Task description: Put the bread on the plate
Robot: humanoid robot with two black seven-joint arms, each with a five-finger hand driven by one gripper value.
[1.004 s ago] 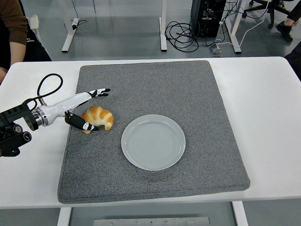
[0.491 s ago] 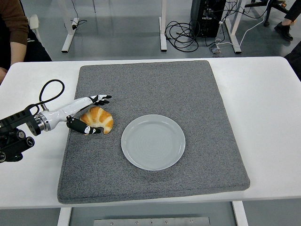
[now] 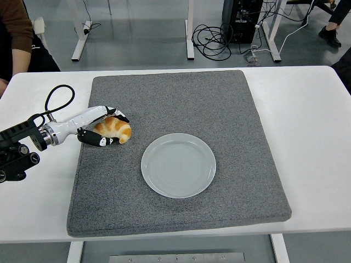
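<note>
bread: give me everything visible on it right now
The bread is a croissant-shaped roll, golden-orange with paler bands across a glossy-looking crust. It sits at the left side of the grey mat, up and left of the empty plate and apart from it. The left hand is closed round it, fingers over its top and thumb along its near side. Whether it is lifted cannot be told.

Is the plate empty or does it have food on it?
Empty. The plate shows only bare surface; the bread is in the left hand.
</note>
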